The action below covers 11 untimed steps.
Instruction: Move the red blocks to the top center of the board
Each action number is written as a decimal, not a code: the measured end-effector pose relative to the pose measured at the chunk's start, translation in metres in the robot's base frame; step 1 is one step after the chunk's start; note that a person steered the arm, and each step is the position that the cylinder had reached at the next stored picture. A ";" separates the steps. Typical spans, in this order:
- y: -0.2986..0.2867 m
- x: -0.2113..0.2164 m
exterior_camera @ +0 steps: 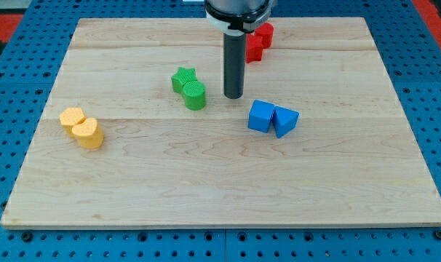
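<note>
Two red blocks [258,41] sit touching each other near the view's top centre of the wooden board [133,189], partly hidden behind the rod; their shapes are hard to make out. My tip [233,97] rests on the board below the red blocks, a clear gap away. It stands just right of the green cylinder [195,95] and up-left of the blue cube [261,116].
A green star block [183,78] touches the green cylinder. A blue triangular block [285,120] touches the blue cube. Two yellow blocks [83,127] lie together at the view's left. Blue pegboard [17,73] surrounds the board.
</note>
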<state>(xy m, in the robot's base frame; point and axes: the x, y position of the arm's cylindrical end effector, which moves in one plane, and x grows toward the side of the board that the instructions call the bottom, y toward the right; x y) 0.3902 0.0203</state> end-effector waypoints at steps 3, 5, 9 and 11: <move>0.047 -0.003; 0.058 -0.003; 0.032 -0.077; 0.040 -0.135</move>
<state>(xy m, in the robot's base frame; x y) 0.2555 0.0605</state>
